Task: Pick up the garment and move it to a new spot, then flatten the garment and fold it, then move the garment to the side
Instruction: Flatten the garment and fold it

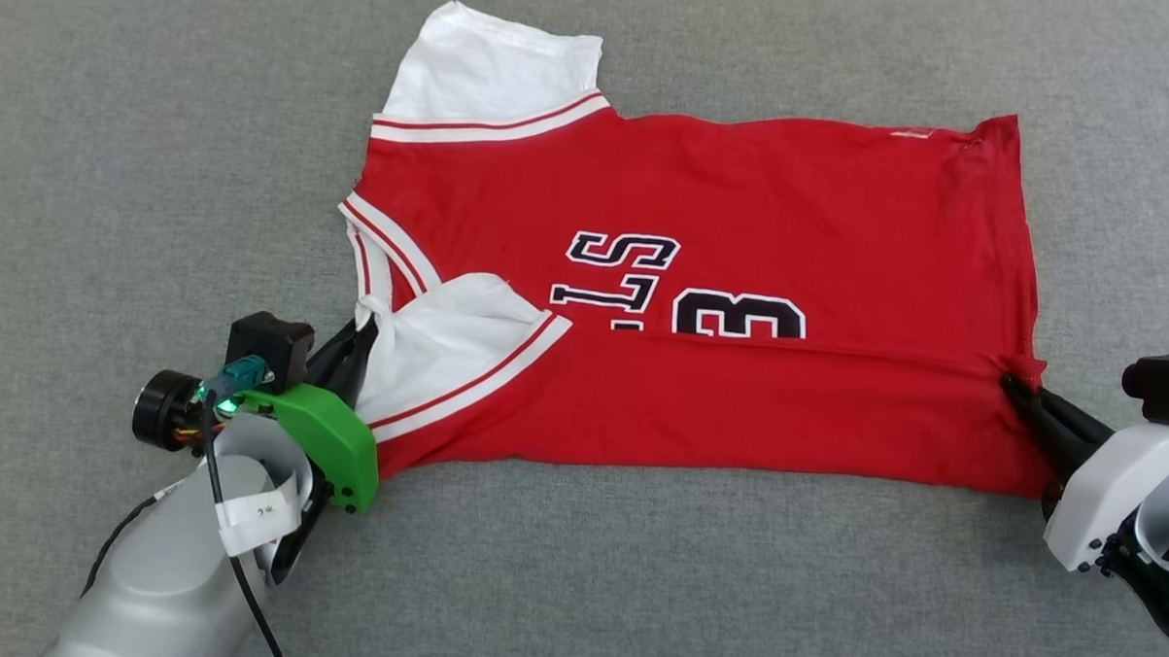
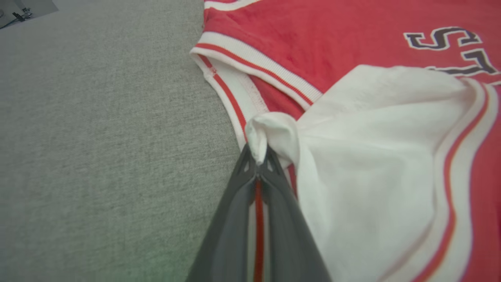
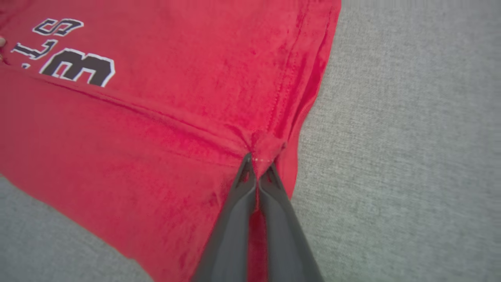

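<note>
The garment (image 1: 705, 206) may slip and fold crooked, as the left fingers (image 2: 231, 223) and right fingers (image 3: 229, 223) clench only small edge pinches.

The head camera looked forward and down from above, far enough back to take in the whole garment (image 1: 705, 226), stretched from the left hand (image 1: 359, 332) to the right hand (image 1: 1015, 387) on the grey fabric surface (image 1: 163, 158). The left wrist camera sat close behind its own fingers (image 2: 235, 219), facing the white sleeve (image 2: 372, 164) just past their tips. The right wrist camera sat equally close behind its fingers (image 3: 231, 223), facing the red cloth ahead. All three views shared the black lettering (image 1: 626, 262) between the hands.
</note>
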Motion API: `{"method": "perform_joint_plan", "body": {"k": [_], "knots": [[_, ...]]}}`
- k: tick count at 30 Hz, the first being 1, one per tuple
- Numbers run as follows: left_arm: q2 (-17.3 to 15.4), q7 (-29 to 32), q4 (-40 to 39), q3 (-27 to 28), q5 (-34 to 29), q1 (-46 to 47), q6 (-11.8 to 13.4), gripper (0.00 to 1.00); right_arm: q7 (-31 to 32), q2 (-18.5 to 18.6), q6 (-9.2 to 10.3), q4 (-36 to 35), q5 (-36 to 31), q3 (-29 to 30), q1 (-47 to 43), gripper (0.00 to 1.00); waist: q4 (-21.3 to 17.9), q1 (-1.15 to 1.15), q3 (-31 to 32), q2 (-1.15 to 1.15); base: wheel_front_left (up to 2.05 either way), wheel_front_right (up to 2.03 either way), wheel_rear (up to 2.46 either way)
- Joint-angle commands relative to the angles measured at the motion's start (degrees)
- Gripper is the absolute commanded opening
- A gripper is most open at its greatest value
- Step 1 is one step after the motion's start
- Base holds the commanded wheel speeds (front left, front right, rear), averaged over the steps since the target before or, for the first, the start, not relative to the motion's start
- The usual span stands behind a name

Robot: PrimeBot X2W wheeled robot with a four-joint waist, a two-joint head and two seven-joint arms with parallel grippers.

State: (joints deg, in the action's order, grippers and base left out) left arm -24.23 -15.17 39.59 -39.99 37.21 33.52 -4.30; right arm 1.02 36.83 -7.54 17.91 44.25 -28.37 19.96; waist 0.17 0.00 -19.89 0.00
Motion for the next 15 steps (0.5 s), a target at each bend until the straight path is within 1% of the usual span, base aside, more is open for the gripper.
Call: {"method": "perform_joint_plan", "body": {"k": [1, 4, 8, 9, 12, 15], "knots": [[0.38, 0.29, 0.86, -0.09, -0.8, -0.6, -0.23, 1.0, -1.04, -0.16, 0.05, 0.3, 0.42, 0.15, 0.15, 1.0, 0.77, 0.0, 1.58, 0.0, 0.0, 0.0, 0.0], [-0.66, 0.21, -0.99, 1.33, -2.21, -0.28, 0.29, 1.0, -2.73, 0.35, 0.05, -0.41, 0.5, 0.86, -0.91, 1.0, 1.58, 0.0, 3.39, 0.0, 0.0, 0.0, 0.0], [-3.38, 0.2, -4.79, 2.72, -3.52, 0.13, 0.17, 1.0, -4.01, 1.06, 0.05, -2.01, 0.09, 2.25, -2.85, 1.0, 2.54, 0.0, 5.84, 0.0, 0.0, 0.0, 0.0], [-3.88, 0.96, -6.23, 2.75, -3.49, 0.33, 0.33, 1.0, -4.17, 1.04, 0.05, -2.43, -0.04, 2.77, -3.41, 1.0, 2.83, 0.0, 6.49, 0.0, 0.0, 0.0, 0.0], [-5.79, 5.56, -10.58, 3.06, -2.22, 1.29, 0.01, 1.0, -3.78, 0.95, 0.05, -3.48, -0.77, 3.72, -4.56, 1.0, 3.38, 0.0, 7.59, 0.0, 0.0, 0.0, 0.0], [-7.46, 13.4, -15.35, 2.98, 1.2, 2.15, -1.08, 1.0, -2.93, 0.62, 0.05, -4.23, -1.6, 4.71, -5.22, 1.0, 3.82, 0.0, 8.17, 0.0, 0.0, 0.0, 0.0]]}}
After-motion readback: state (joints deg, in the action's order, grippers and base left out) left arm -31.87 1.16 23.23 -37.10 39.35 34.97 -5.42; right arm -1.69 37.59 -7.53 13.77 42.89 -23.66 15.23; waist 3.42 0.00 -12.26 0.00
